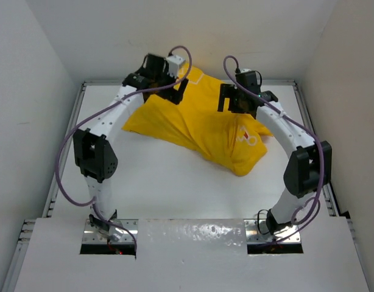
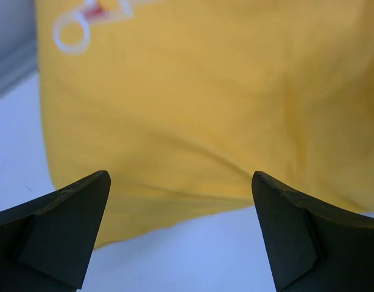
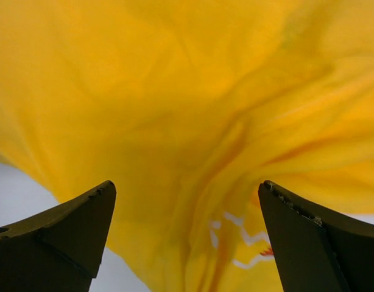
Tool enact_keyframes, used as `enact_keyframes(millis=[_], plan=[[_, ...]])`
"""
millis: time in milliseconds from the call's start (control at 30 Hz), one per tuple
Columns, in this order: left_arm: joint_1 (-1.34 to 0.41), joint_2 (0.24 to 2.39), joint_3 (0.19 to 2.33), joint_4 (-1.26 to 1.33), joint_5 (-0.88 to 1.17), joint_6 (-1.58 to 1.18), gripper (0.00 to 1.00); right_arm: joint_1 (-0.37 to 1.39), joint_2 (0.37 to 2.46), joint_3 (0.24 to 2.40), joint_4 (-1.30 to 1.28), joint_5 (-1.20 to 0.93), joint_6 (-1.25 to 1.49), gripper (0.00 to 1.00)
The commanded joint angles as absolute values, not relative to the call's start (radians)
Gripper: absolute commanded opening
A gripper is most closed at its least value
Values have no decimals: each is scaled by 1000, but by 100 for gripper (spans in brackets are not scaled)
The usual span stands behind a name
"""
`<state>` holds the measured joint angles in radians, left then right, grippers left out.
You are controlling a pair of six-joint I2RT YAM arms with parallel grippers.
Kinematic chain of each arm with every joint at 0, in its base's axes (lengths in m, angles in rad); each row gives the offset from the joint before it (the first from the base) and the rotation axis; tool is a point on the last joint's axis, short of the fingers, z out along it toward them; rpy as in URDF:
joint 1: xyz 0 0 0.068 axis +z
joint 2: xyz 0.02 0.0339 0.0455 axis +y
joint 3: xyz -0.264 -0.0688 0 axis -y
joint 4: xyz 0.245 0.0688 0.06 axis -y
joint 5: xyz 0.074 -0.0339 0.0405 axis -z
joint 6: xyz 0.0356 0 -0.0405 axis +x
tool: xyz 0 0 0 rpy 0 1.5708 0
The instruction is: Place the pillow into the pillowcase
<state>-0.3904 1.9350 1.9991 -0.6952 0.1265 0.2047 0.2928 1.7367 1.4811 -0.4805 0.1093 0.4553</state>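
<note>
The bright yellow pillowcase (image 1: 199, 125) lies rumpled and bulging at the back middle of the white table, with a white-outlined print (image 1: 248, 139) near its right front corner. No pillow shows; any part of it is hidden. My left gripper (image 1: 178, 91) hangs open over the case's back left part. In the left wrist view its jaws (image 2: 181, 175) stand wide apart above the case's hem (image 2: 175, 207), holding nothing. My right gripper (image 1: 227, 101) hovers open over the case's right half. The right wrist view looks between wide jaws (image 3: 187, 184) down onto folds of the pillowcase (image 3: 175, 109).
White walls close in the table on the left, back and right. Metal rails (image 1: 65, 158) run along the table's sides. A white board (image 1: 193, 261) covers the near edge around the arm bases. Bare tabletop (image 1: 175, 182) lies in front of the case.
</note>
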Motion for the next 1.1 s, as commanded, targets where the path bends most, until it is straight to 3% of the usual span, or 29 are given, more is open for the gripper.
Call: enact_keyframes(millis=[0,133,233,267,300,333,367,400,433,500,567,600,633,667,767,1067], plan=[[-374,2005,1789,-732,-49,247,100,287,1622,1526,-638,314,396,99],[-295,2020,1770,-708,-104,213,100,284,1518,1433,-742,374,385,99],[-142,1985,1837,-739,53,166,100,284,1348,1282,-729,345,417,98],[-103,1973,1841,-736,119,158,98,282,1297,1234,-716,344,431,92],[-66,1961,1838,-733,138,160,89,282,1249,1188,-703,351,445,81],[-16,1945,1818,-733,143,188,81,284,1167,1090,-687,365,495,37],[-3,1944,1804,-735,129,210,70,282,1135,1041,-681,379,521,20],[0,1948,1764,-738,114,262,58,282,1109,943,-673,383,560,11],[0,1956,1746,-752,82,290,55,284,1085,898,-651,376,574,11],[0,1988,1695,-770,80,357,58,284,1095,794,-634,297,591,20],[0,2002,1652,-749,61,379,68,293,1144,746,-605,252,588,41],[0,2006,1602,-727,49,388,81,302,1155,695,-579,238,577,52],[0,2006,1579,-669,25,390,85,310,1164,672,-516,223,572,73],[0,2008,1560,-641,17,391,88,330,1170,649,-479,218,569,78],[0,2020,1534,-549,5,387,94,351,1189,569,-313,207,557,86],[0,2135,1578,-468,32,321,91,353,1373,578,-118,230,572,87]])
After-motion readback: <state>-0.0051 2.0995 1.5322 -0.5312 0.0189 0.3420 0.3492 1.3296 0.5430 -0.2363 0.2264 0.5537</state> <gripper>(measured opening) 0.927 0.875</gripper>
